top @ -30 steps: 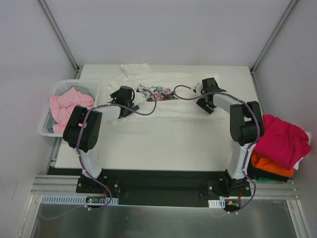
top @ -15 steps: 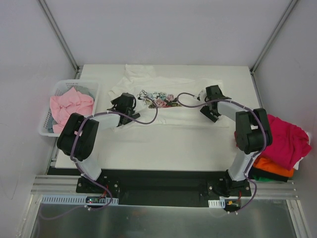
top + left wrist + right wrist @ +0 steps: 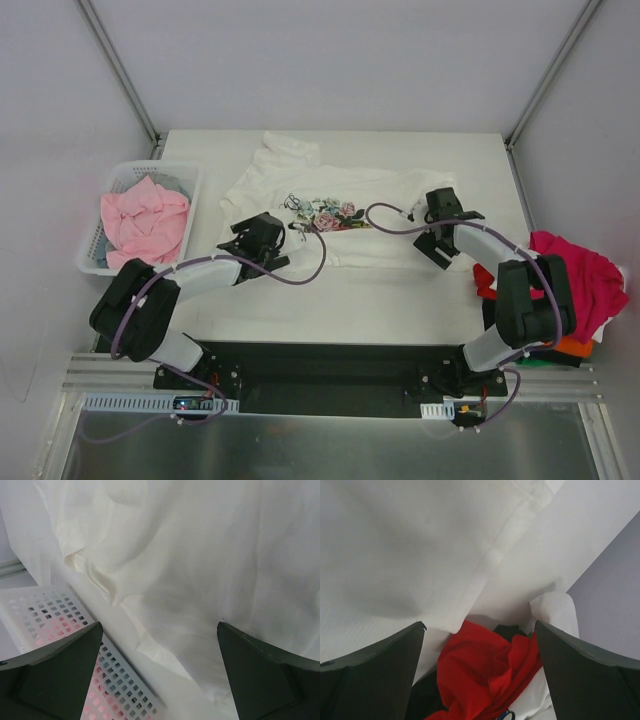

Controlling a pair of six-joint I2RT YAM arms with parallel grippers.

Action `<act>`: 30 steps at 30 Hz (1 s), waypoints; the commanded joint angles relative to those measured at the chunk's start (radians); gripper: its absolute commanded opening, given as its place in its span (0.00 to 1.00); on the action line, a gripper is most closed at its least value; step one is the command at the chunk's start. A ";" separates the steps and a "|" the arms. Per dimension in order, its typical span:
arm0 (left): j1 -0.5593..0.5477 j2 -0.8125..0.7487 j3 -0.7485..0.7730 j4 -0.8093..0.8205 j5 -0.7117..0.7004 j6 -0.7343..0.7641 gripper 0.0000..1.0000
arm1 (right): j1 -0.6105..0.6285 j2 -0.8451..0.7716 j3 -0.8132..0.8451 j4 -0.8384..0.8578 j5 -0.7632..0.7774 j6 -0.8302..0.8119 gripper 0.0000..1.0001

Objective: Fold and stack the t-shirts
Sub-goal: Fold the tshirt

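Observation:
The white flower-print t-shirt lies spread on the table. My left gripper is open over its near left edge; the left wrist view shows white cloth beyond the gripper. My right gripper is open at the shirt's near right corner; the right wrist view shows the hem beyond the gripper. A pale pink tee fills the basket. Magenta and orange tees are piled at the right.
The white lattice basket stands off the table's left edge and shows in the left wrist view. The magenta cloth and a dark one lie just past the table's right edge. Metal frame posts stand at the back corners.
Both grippers have moved toward the near edge. The white shirt has slid nearer and a little right with them and lies more spread out.

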 commanded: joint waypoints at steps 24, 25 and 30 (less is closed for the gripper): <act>-0.009 0.063 0.078 0.012 -0.038 0.004 0.99 | 0.015 0.162 0.116 0.101 -0.010 -0.015 0.97; -0.009 0.070 0.073 0.018 -0.041 0.005 1.00 | 0.016 0.168 0.108 0.113 -0.008 -0.018 0.97; -0.007 0.100 0.052 0.030 -0.055 0.011 0.99 | 0.018 0.182 0.033 0.219 0.004 -0.050 0.97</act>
